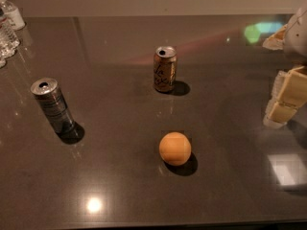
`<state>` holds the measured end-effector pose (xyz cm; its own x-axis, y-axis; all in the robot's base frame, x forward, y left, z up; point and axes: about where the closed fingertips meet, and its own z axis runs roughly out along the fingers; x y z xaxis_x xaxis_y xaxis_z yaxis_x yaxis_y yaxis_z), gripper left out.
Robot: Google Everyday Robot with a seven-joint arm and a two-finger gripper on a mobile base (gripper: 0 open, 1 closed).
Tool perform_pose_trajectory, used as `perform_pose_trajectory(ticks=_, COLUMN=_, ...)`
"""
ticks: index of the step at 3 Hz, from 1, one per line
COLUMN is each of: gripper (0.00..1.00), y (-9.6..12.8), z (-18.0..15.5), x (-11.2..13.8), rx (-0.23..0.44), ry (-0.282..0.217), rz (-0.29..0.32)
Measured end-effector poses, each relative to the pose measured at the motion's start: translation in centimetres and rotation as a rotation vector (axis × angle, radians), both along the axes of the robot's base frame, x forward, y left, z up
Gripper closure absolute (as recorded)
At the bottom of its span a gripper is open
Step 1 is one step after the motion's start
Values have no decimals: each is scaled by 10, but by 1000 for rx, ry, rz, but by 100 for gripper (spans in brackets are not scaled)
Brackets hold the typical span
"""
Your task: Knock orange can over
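Note:
The orange can (165, 69) stands upright near the middle of the dark table (120, 186). It has coppery sides with dark cursive lettering and a silver top. My gripper (286, 75) is at the right edge of the view, well to the right of the can and apart from it. Its pale, padded fingers (288, 96) point left and down above the table.
A silver-grey striped can (53, 105) stands upright at the left. An orange ball (175, 148) lies in front of the orange can. Clear water bottles (8, 25) stand at the far left corner.

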<state>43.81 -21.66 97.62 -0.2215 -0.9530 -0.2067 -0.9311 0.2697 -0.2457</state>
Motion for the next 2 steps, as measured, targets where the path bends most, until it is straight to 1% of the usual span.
perform_pose_trajectory(ticks=1, gripper=0, y=0, z=1, x=0, rx=0, ry=-2, rz=0)
perform_pose_trajectory(ticks=2, gripper=0, y=6, z=0, x=19, rx=52, ry=-13, rz=-23)
